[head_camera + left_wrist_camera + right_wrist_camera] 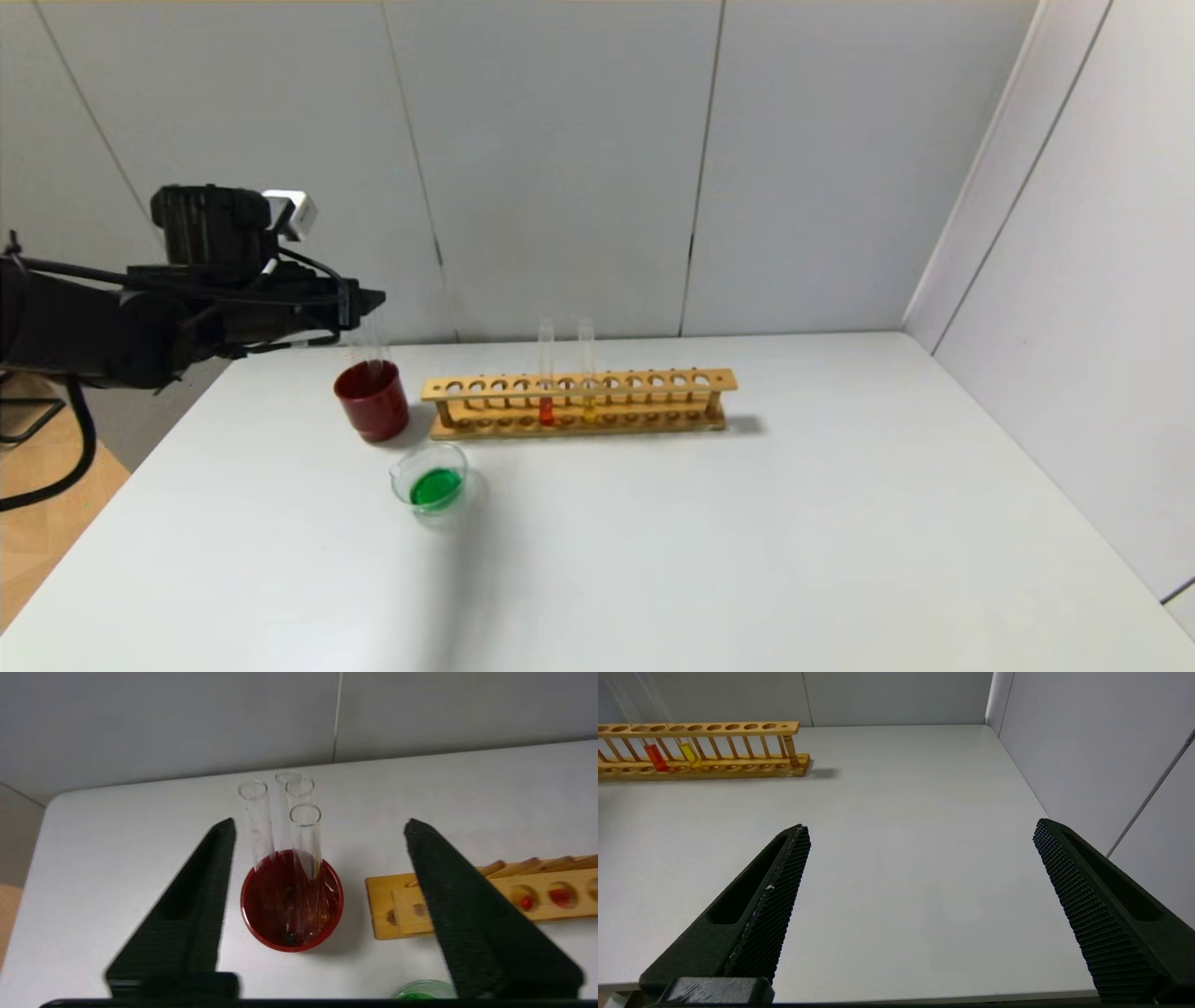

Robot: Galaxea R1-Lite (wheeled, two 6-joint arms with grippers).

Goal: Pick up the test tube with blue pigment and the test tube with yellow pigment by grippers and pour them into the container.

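Observation:
My left gripper (373, 301) hangs open above the dark red cup (372, 401), with nothing between its fingers (205, 896). Several empty clear test tubes (306, 840) stand leaning in that cup (292, 947), below and between the jaws. The container (428, 450), a small clear dish, sits in front of the cup and holds green liquid; its edge (423, 990) shows in the left wrist view. No test tube with blue pigment shows. My right gripper (920, 826) is open over bare table at the right, out of the head view.
A wooden rack (579, 385) stands right of the cup with a red-liquid tube (546, 409) and a yellow tube (589, 406) upright in it. The rack's end (397, 910) lies near my left gripper's finger. Walls close the back and right of the white table (794, 523).

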